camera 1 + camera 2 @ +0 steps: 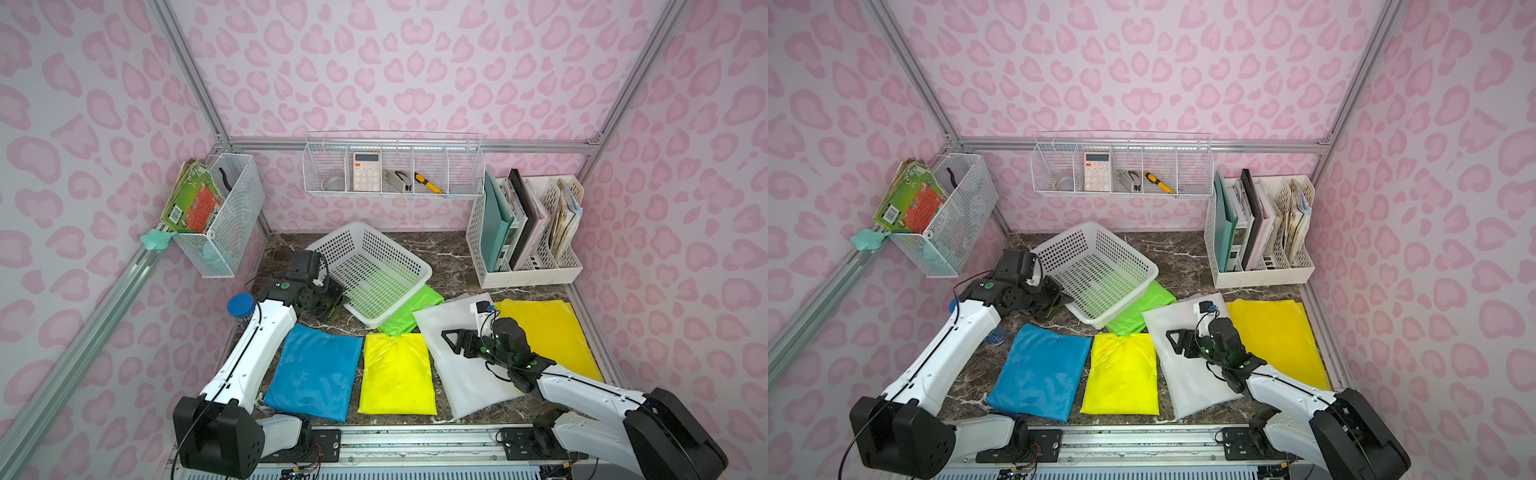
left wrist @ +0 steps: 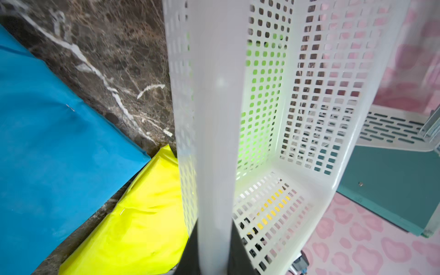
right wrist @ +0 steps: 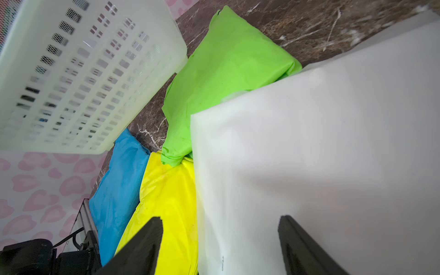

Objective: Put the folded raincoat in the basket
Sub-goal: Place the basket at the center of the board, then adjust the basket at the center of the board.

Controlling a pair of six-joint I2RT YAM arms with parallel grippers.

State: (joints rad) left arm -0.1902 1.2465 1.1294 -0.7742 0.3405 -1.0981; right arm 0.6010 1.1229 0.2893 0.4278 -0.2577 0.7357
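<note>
Basket (image 1: 353,245): empty, tilted, tabletop (image 1: 453,257) back-left; left gripper (image 1: 1059,301) fingers pinch its rim. Right gripper (image 1: 451,340): fingers spread above white raincoat (image 1: 461,374). Green raincoat (image 1: 409,309) partly under basket. 5 raincoats out, 0 in; placing judged not begun.

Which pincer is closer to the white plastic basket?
Left. The left pincer clamps the rim of the basket; the right pincer hangs open above the white raincoat, off to its side.
</note>
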